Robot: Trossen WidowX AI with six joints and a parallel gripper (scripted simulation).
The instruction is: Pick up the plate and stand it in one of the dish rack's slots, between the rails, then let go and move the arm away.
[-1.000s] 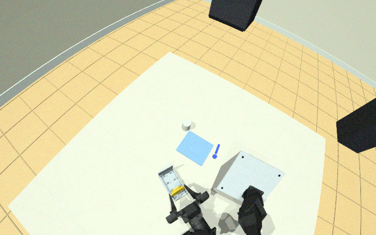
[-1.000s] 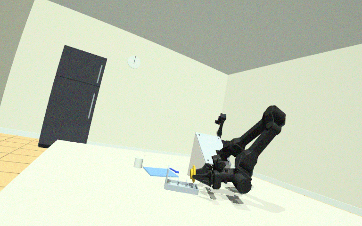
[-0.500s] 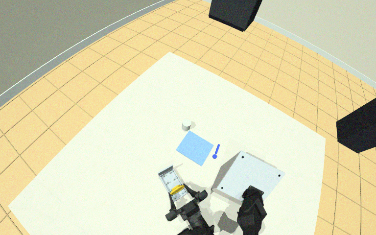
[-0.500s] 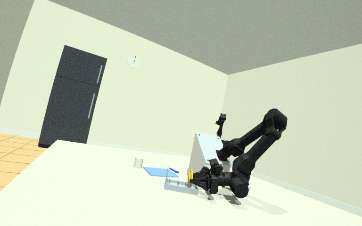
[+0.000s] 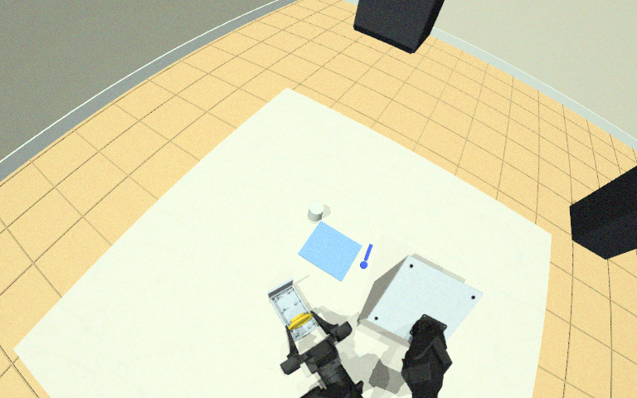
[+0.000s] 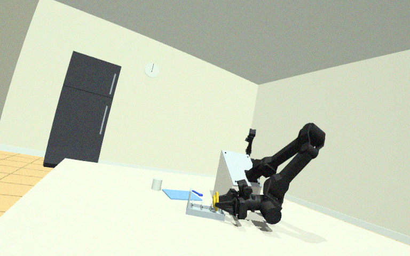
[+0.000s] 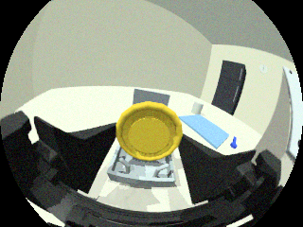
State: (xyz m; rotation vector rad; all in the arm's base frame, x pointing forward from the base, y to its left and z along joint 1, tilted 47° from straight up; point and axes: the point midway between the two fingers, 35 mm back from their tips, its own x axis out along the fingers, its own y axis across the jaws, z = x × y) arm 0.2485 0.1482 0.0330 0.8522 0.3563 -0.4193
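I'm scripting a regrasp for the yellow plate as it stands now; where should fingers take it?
On the rim edges, from the arm's side, as the gripper does now: the plate stands upright on edge over the dish rack, its face toward the wrist camera.
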